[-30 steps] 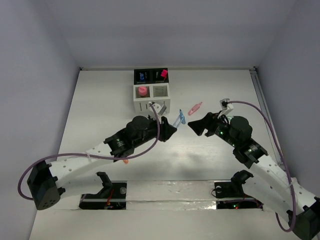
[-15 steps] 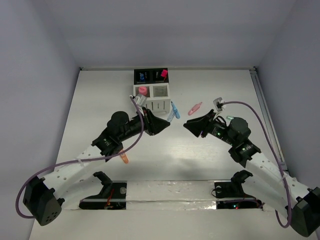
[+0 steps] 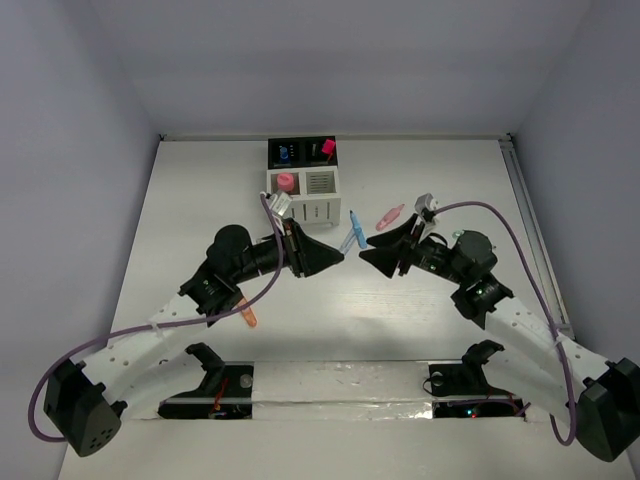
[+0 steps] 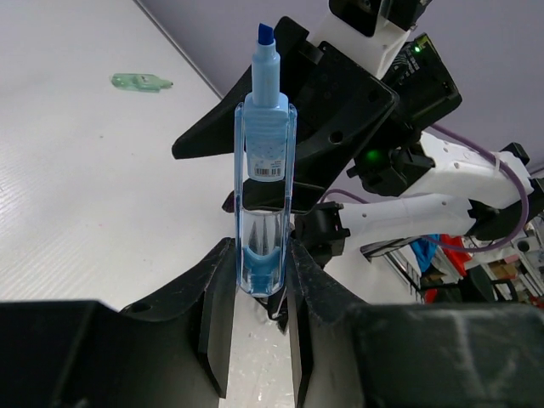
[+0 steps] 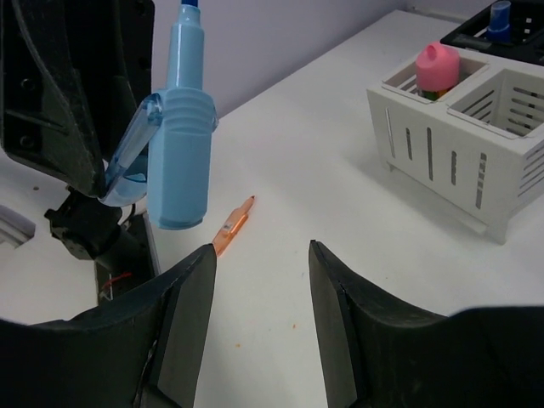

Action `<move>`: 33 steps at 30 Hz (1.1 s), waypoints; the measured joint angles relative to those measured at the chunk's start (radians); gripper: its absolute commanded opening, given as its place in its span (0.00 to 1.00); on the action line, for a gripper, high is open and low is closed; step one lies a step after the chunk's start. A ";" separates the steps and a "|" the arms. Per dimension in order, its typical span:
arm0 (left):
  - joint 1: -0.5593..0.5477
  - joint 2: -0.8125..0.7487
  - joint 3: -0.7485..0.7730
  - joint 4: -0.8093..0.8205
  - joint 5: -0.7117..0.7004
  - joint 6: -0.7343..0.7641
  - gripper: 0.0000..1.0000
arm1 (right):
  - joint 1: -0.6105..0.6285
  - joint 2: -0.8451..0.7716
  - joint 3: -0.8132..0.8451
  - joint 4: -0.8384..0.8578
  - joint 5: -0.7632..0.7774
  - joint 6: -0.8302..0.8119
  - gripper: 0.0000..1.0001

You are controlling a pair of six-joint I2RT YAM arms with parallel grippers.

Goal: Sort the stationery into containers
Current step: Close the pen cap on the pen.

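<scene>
Top view: left gripper (image 3: 338, 256) and right gripper (image 3: 368, 250) face each other tip to tip over the table (image 3: 200, 200). Blue pen (image 3: 351, 229) sticks out past the left fingertips toward the containers (image 3: 303, 182). Pink pen (image 3: 390, 216) lies just beyond the right fingertips, orange pen (image 3: 248, 317) well behind the left ones. Left wrist: fingers (image 4: 217, 293) clamped on the pen's clear-capped end, barrel upright between them, label and dark chisel tip further out. It's smooth hard plastic, probably slippery. Right wrist: fingers (image 5: 183, 314) apart, nothing between them. The pen hangs outside the gap, above and beyond the finger on the view's left, ribbed shoulder showing. White slotted cup (image 5: 442, 144) sits beyond the other finger with a pink-capped highlighter (image 5: 435, 66) in it. Looks like a handover, though depth between pen and right pads is hard to read here. To do it well: shift the right jaws sideways until the pastel barrel is centred between the pads, close on the barrel and not the clear clip, and release the left only after that.
</scene>
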 measured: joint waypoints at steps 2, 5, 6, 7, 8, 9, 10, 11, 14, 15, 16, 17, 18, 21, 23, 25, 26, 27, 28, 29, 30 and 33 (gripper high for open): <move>0.005 -0.004 -0.011 0.006 0.003 -0.006 0.00 | 0.000 0.012 0.004 0.008 -0.020 0.002 0.53; 0.008 -0.017 -0.030 0.006 -0.003 -0.009 0.00 | 0.000 0.032 0.005 0.026 -0.068 0.050 0.56; 0.008 -0.023 -0.035 0.009 -0.008 -0.008 0.00 | 0.000 0.041 0.006 0.026 -0.084 0.077 0.63; 0.009 -0.030 -0.041 0.013 -0.013 -0.007 0.00 | 0.000 0.053 0.007 0.026 -0.097 0.113 0.66; 0.011 -0.037 -0.046 0.022 -0.018 -0.006 0.00 | 0.000 0.069 0.008 0.026 -0.107 0.156 0.70; 0.011 -0.043 -0.053 0.039 -0.023 -0.003 0.00 | 0.000 0.086 0.009 0.027 -0.114 0.202 0.73; 0.011 -0.049 -0.061 0.055 -0.027 0.000 0.00 | 0.000 0.105 0.009 0.026 -0.120 0.253 0.75; 0.011 -0.057 -0.072 0.075 -0.031 0.004 0.00 | 0.000 0.121 0.008 0.029 -0.125 0.300 0.77; 0.011 -0.083 -0.121 0.127 -0.046 0.015 0.00 | 0.000 0.158 -0.016 0.097 -0.138 0.469 0.79; 0.011 -0.095 -0.143 0.142 -0.055 0.020 0.00 | 0.000 0.163 -0.032 0.128 -0.143 0.521 0.79; 0.011 -0.109 -0.162 0.151 -0.064 0.025 0.00 | 0.000 0.167 -0.050 0.160 -0.147 0.579 0.79; 0.011 -0.125 -0.184 0.159 -0.074 0.031 0.00 | 0.000 0.169 -0.064 0.183 -0.148 0.625 0.79; 0.011 -0.141 -0.202 0.164 -0.086 0.034 0.00 | 0.000 0.171 -0.075 0.202 -0.148 0.671 0.79; 0.011 -0.182 -0.252 0.185 -0.117 0.044 0.00 | 0.000 0.176 -0.097 0.274 -0.132 0.787 0.79; 0.011 -0.195 -0.282 0.206 -0.132 0.046 0.00 | 0.000 0.178 -0.106 0.313 -0.111 0.850 0.79; 0.011 -0.191 -0.311 0.233 -0.141 0.045 0.00 | 0.000 0.189 -0.106 0.342 -0.092 0.889 0.79; 0.012 -0.186 -0.322 0.243 -0.142 0.045 0.00 | 0.000 0.199 -0.106 0.356 -0.084 0.904 0.79; 0.012 -0.173 -0.333 0.261 -0.143 0.044 0.00 | 0.000 0.210 -0.106 0.365 -0.079 0.914 0.79; 0.012 -0.155 -0.340 0.274 -0.145 0.043 0.00 | 0.000 0.225 -0.106 0.374 -0.076 0.924 0.79; 0.012 -0.132 -0.344 0.283 -0.146 0.043 0.00 | 0.000 0.244 -0.106 0.388 -0.075 0.933 0.79; 0.011 -0.108 -0.343 0.284 -0.156 0.044 0.00 | 0.000 0.263 -0.106 0.401 -0.075 0.939 0.79; 0.012 -0.026 -0.322 0.223 -0.209 0.058 0.00 | 0.000 0.312 -0.106 0.402 -0.060 0.935 0.78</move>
